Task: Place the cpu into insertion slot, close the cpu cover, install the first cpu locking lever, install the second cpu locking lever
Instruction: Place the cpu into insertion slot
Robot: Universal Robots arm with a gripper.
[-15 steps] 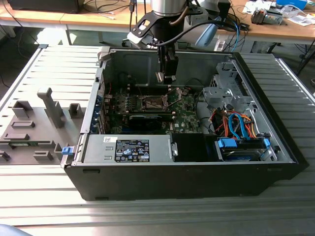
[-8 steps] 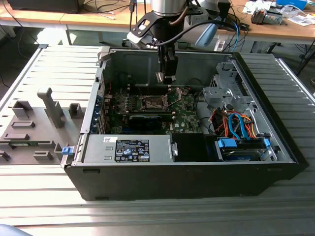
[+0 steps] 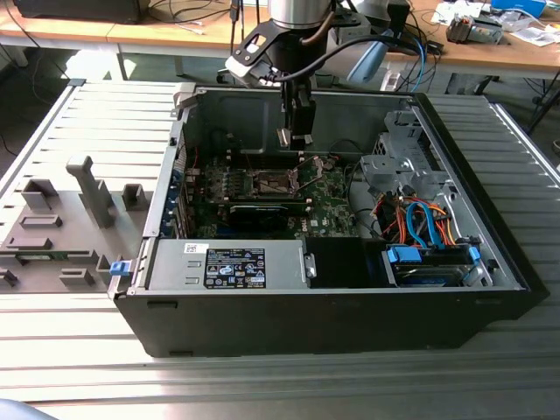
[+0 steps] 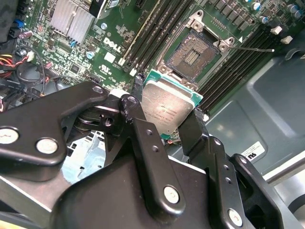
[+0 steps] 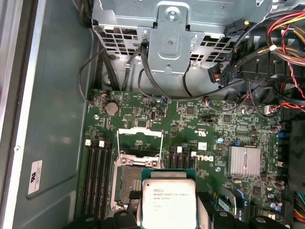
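My gripper (image 4: 167,117) is shut on the cpu (image 4: 167,107), a thin square chip with a silver top and green edge, pinched at two opposite sides by the black fingers (image 4: 143,129). It hangs a little above the green board, off to one side of the insertion slot (image 4: 194,53), whose contact field lies bare. In the first wrist view the cpu (image 5: 167,200) partly overlaps the insertion slot (image 5: 126,183). The cpu cover (image 5: 140,132) stands swung open beyond the slot. A thin locking lever (image 4: 252,48) sticks out sideways. In the exterior view the gripper (image 3: 294,136) hangs inside the open computer case (image 3: 332,324).
Long memory slots (image 5: 95,176) flank the socket. A silver heat sink (image 5: 244,162), a metal drive cage (image 5: 167,33) and bundled cables (image 5: 281,38) ring the board. A grey fixture tray (image 3: 61,219) lies at the exterior view's left.
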